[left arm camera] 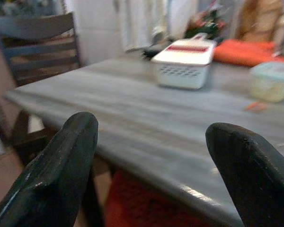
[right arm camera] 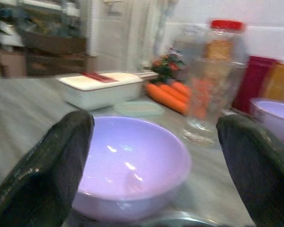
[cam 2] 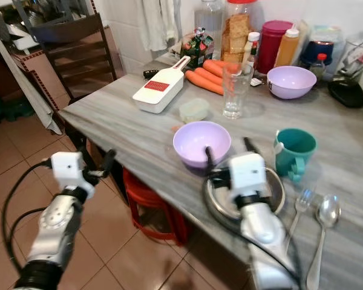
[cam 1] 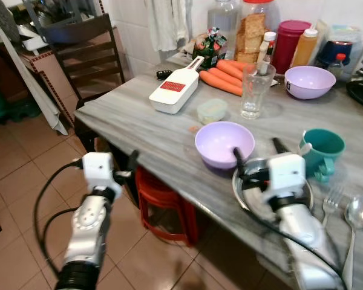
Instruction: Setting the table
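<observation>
R gripper (cam 1: pixel 257 158), jaws wide, hovers w/ lilac bowl (cam 1: pixel 224 144) just ahead over plate (cam 1: pixel 245 196): not astride rim; L gripper (cam 1: pixel 132 164) wide too.

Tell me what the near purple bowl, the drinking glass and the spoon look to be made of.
Near purple bowl: likely plastic, an opaque lilac with soft, dull highlights. Drinking glass: clear glass or hard clear plastic, since the carrots show through it. Spoon: polished metal, probably stainless steel, with a mirror-bright silver bowl.
</observation>
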`<state>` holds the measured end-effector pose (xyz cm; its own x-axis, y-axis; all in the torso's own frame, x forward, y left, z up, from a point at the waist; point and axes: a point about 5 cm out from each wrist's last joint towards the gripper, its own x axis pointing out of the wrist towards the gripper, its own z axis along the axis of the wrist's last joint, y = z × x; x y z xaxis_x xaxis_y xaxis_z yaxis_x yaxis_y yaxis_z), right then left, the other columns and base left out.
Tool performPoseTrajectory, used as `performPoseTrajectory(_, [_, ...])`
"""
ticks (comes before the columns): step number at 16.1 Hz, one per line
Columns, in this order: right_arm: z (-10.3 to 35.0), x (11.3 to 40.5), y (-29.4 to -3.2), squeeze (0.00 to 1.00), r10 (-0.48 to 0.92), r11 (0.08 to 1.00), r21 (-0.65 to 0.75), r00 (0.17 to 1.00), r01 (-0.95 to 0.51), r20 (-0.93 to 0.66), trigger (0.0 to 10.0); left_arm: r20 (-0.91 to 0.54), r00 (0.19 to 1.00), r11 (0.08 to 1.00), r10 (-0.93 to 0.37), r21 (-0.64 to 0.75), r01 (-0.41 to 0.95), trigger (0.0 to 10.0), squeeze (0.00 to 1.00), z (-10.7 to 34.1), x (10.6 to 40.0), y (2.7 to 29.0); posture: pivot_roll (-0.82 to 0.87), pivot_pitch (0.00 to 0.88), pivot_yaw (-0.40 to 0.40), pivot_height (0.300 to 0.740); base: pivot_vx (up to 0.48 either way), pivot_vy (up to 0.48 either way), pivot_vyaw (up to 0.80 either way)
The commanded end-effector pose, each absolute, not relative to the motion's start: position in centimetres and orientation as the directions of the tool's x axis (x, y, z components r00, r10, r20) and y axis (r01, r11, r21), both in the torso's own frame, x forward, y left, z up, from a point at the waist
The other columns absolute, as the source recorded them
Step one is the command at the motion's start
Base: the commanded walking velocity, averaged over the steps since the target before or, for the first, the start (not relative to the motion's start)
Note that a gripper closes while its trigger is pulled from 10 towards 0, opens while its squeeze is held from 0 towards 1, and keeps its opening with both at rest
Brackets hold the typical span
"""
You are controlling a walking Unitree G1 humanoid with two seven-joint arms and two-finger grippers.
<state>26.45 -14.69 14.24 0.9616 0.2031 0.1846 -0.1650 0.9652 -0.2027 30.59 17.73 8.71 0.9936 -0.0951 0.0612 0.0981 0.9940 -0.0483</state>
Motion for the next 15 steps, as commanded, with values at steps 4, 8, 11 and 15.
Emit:
performPoseTrajectory(4, [14.90, 26.56, -14.41, 0.00, 0.226, 0.961, -0.210, 0.951, -0.181, 0.212, 10.0, 0.053, 0.998, 0.999, -0.042, -0.033, 0.043, 10.0, 0.00, 8.61, 30.80, 17.92, -0.15, 0.000, 0.107, 0.740, 0.000, 0.000, 0.80])
performPoseTrajectory(8, [15.05, 26.59, -14.25, 0.00, 0.236, 0.959, -0.213, 0.947, -0.190, 0.217, 10.0, 0.060, 0.998, 1.000, -0.001, -0.009, 0.001, 10.0, 0.00, 8.50, 30.77, 18.28, -0.15, 0.000, 0.107, 0.740, 0.000, 0.000, 0.80])
performPoseTrajectory(11, [15.19, 26.61, -14.10, 0.00, 0.244, 0.957, -0.211, 0.943, -0.197, 0.224, 10.0, 0.059, 0.998, 1.000, -0.005, -0.012, 0.006, 10.0, 0.00, 8.44, 30.72, 18.12, -0.15, 0.000, 0.107, 0.740, 0.000, 0.000, 0.53])
performPoseTrajectory(15, [15.08, 26.72, -14.06, 0.00, 0.246, 0.958, -0.202, 0.944, -0.203, 0.218, 10.0, 0.057, 0.998, 1.000, 0.000, -0.008, 0.000, 10.0, 0.00, 8.26, 30.71, 17.96, -0.14, 0.000, 0.102, 0.740, 0.000, 0.000, 0.00])
